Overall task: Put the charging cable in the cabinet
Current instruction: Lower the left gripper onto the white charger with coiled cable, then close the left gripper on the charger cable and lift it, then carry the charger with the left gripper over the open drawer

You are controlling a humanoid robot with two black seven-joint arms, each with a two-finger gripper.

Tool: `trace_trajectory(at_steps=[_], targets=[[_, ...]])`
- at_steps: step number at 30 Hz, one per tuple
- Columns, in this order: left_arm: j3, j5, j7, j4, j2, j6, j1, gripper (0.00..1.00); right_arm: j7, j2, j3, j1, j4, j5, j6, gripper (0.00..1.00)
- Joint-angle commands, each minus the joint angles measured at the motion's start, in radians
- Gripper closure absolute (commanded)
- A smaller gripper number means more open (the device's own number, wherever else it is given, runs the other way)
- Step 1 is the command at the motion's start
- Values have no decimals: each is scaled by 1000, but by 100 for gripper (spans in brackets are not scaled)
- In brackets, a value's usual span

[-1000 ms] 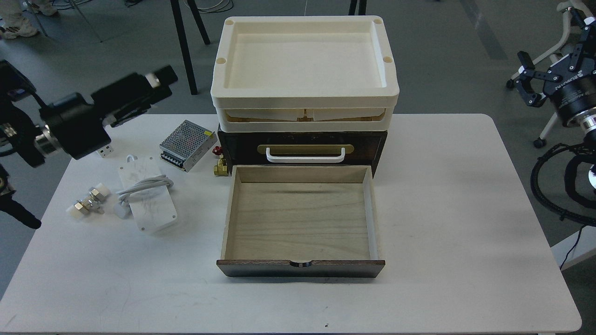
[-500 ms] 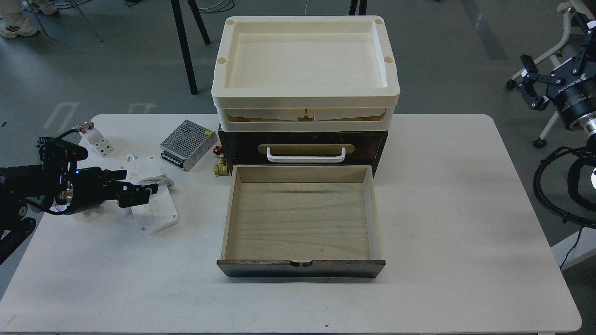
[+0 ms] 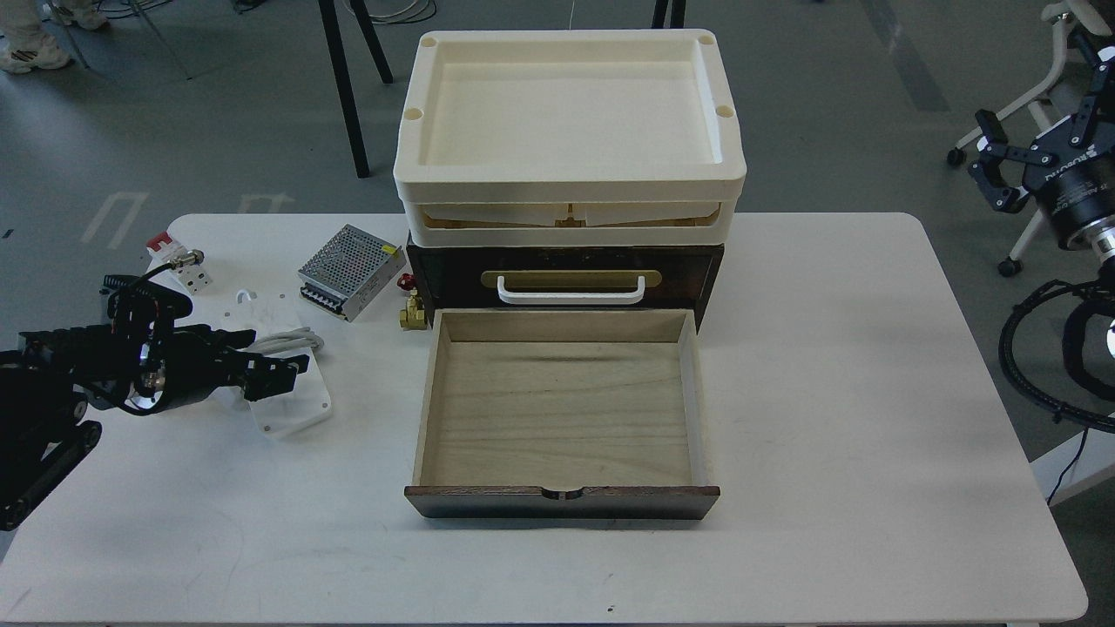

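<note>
The charging cable [image 3: 294, 411] is a flat white pad wrapped by a grey cable, lying on the table left of the cabinet. My left gripper [image 3: 273, 376] reaches in low from the left and sits over the pad's middle. Its fingers look open, one on each side of the grey cable loop [image 3: 294, 339], and the arm hides the pad's left part. The cabinet [image 3: 566, 266] is a dark brown chest with a white handle [image 3: 571, 292] and a cream tray [image 3: 566, 113] on top. Its pale wood drawer [image 3: 562, 409] is pulled out and empty. My right gripper [image 3: 995, 165] is open, off the table at the far right.
A perforated metal power-supply box [image 3: 351, 270] lies behind the pad. A brass fitting [image 3: 413, 313] with a red knob sits at the cabinet's left front corner. A small white-and-red block [image 3: 179, 264] lies at the table's back left. Bare table surface [image 3: 871, 392] lies right of the drawer.
My left arm swung down from above the table's left edge to the pad, then slid a little further right over it. The right gripper barely shifted.
</note>
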Motion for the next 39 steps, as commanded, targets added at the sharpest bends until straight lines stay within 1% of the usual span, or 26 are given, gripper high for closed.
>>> trace_trajectory(at_steps=[1,2,4,7,8,9,10,11,12,16,18,20,22,24,25,27,29,32,34,36,38,39], targets=[[24,0,0,46,-21,33,-21,27,0,0,0,-9,1,0,-2,0],[30,0,0,48,-19,46,-22,30,0,0,0,-12,1,0,0,0],[38,0,0,49,-17,57,-21,34,0,0,0,-20,-1,0,-2,0],[41,0,0,51,-13,70,-21,38,0,0,0,-31,-1,0,-2,0],[41,0,0,51,-13,76,-21,44,0,0,0,-34,-1,0,-2,0],[41,0,0,49,-14,80,-21,53,0,0,0,-34,-1,0,-2,0],[41,0,0,49,-13,80,-21,70,0,0,0,-35,-1,0,-2,0],[41,0,0,51,-11,80,-21,93,0,0,2,-38,-1,0,-2,0],[41,0,0,51,-13,84,-21,100,0,0,2,-42,-1,1,-2,0],[42,0,0,48,-17,122,-19,100,0,0,6,-45,-1,0,-2,0],[41,0,0,34,-13,126,-19,100,0,0,6,-45,-2,0,-2,0],[42,0,0,8,1,124,-19,100,0,0,6,-46,-2,0,-2,0],[41,0,0,-50,56,107,-19,100,0,-2,6,-45,-2,0,-2,0],[41,-41,0,-147,145,71,-18,100,0,-2,6,-46,-2,0,-2,0],[41,-104,0,-208,191,43,-15,100,0,-2,8,-45,-4,0,-2,0],[41,-292,0,-367,309,-29,3,100,0,-2,8,-46,-8,0,-3,0],[41,-478,0,-501,405,-57,51,100,0,-2,8,-45,-19,0,-3,0],[41,-690,0,-691,495,-69,91,100,0,-2,14,-46,-25,0,-3,0],[41,-785,0,-779,516,-75,94,100,0,-2,15,-45,-33,0,-3,0],[39,-848,0,-846,507,-92,96,100,0,-2,15,-46,-35,0,-3,0],[39,-881,0,-888,466,-109,96,100,0,-2,15,-46,-38,0,-3,0],[39,-886,0,-890,416,-121,94,100,0,-2,15,-46,-39,0,-3,0]])
